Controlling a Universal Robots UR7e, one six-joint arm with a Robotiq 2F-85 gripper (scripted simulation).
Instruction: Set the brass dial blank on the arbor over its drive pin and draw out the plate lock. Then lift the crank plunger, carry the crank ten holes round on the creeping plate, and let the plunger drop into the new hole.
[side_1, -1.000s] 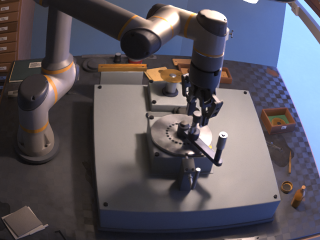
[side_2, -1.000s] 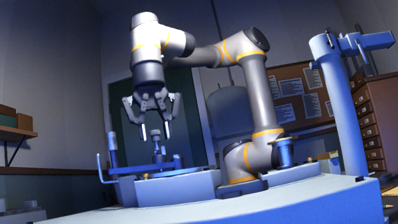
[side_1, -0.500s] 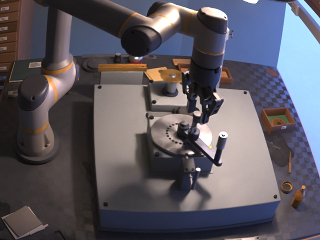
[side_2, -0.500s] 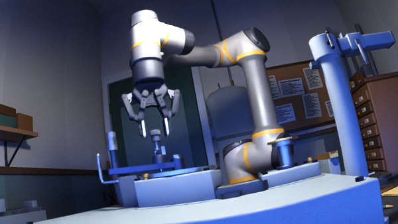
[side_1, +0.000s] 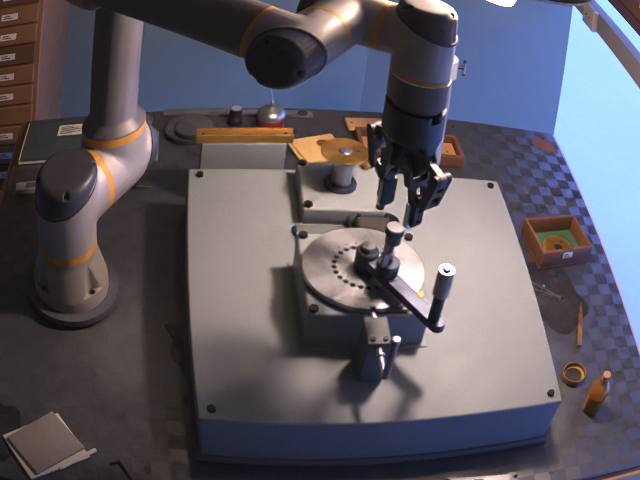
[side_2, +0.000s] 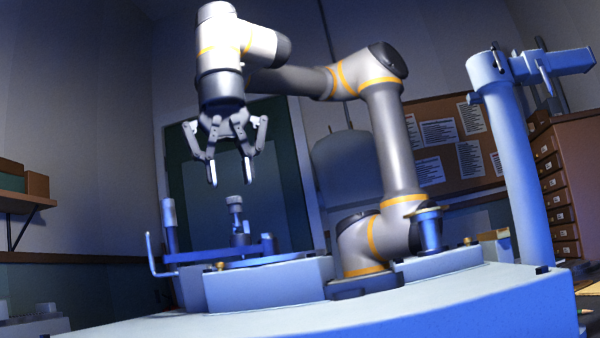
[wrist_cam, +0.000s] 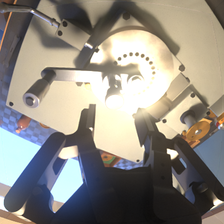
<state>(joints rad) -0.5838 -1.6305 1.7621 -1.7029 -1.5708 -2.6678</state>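
The crank plunger (side_1: 394, 242) (side_2: 234, 210) (wrist_cam: 114, 96) stands upright on the crank arm, and my open, empty gripper (side_1: 400, 207) (side_2: 229, 177) (wrist_cam: 114, 114) hangs above it. The crank (side_1: 408, 297) (wrist_cam: 68, 76) runs from the hub out to its upright handle (side_1: 442, 287) (wrist_cam: 35, 93) (side_2: 169, 220). Under it lies the round plate (side_1: 356, 266) (wrist_cam: 136, 71) with an arc of holes. The brass dial blank (side_1: 344, 151) (wrist_cam: 199, 130) (side_2: 425, 210) sits on top of the arbor at the far side of the base. The plate lock (side_1: 380, 351) (wrist_cam: 30, 12) is at the near edge of the plate housing.
The grey base block (side_1: 362, 310) carries the whole fixture. To its right are a wooden tray with a brass ring (side_1: 555, 240), a small cup (side_1: 573, 373) and a bottle (side_1: 597, 393). A blue column (side_2: 510, 165) rises at one side. Papers (side_1: 44, 444) lie near the front left.
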